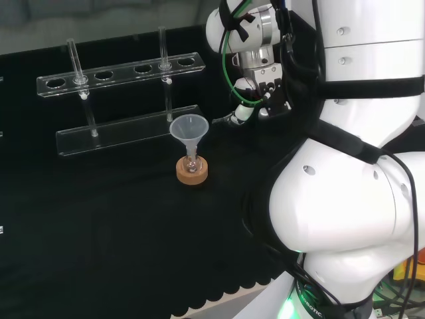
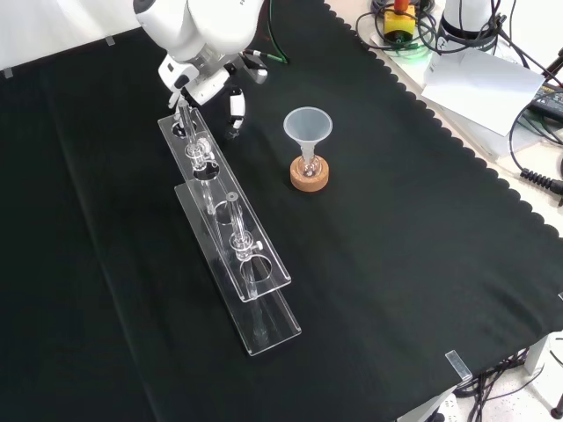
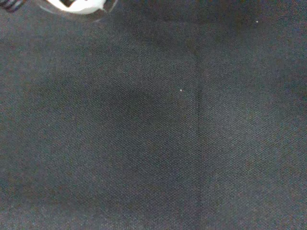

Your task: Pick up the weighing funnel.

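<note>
In the front view our hand (image 2: 234, 104) hangs just beside the far end of the test tube rack (image 2: 268, 272). It is open and grasps nothing. A clear curved edge close to it may be the weighing funnel (image 3: 104, 10). A sideways move could knock the rack over.

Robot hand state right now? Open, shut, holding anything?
Robot hand: open, holding nothing. In the front view it is by the far end of the tube rack.

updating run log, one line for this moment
hand at far end of rack | funnel upright in flask on cork ring | grip open, empty
</note>
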